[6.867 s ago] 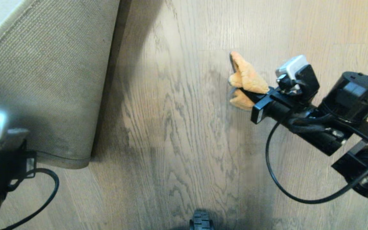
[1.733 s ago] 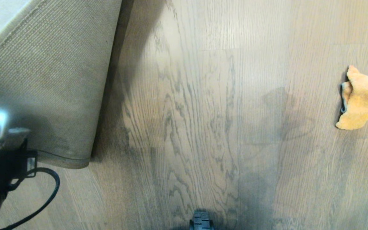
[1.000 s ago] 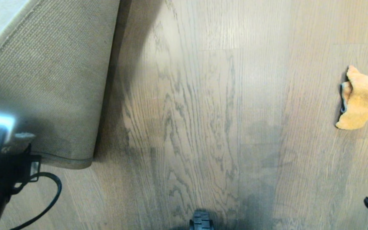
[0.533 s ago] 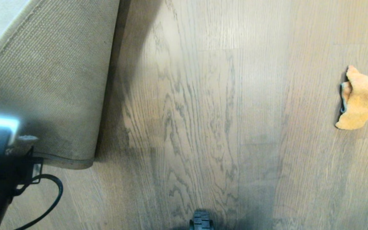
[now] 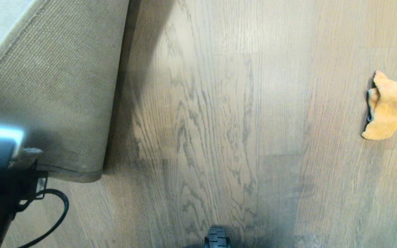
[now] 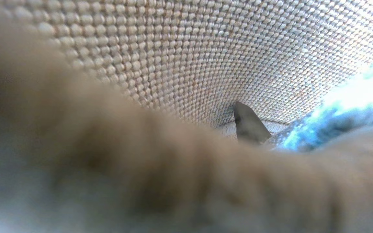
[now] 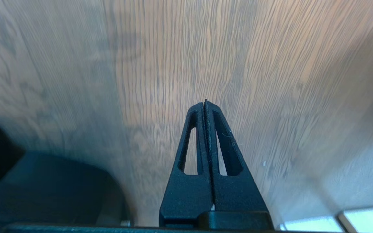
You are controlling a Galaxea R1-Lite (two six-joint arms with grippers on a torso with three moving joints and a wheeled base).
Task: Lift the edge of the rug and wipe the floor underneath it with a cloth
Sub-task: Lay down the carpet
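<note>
Looking down from the head view, the rug edge (image 5: 65, 172) is folded up at the near left, its tan mesh backing turned toward the camera, and its bound rim runs almost left to right while the lifted side edge runs from near to far. The rug seems heavy but flexible, so it probably bends rather than stays flat; a hold close to the corner, on the rim, looks best. The left gripper (image 5: 16, 156) is at this corner, dark and partly hidden. The cloth (image 5: 388, 105) lies on the floor (image 5: 212, 120) at the far right, well apart from the rug, its long axis near to far; it looks soft and light, easy to pinch anywhere on its bunched top. In the left wrist view, the mesh backing (image 6: 206, 55) fills the picture and one finger (image 6: 248, 124) presses against it, so the fingers appear clamped on the rug. In the right wrist view, the right gripper (image 7: 205, 103) is pressed together, empty, above bare planks (image 7: 270, 64).
</note>
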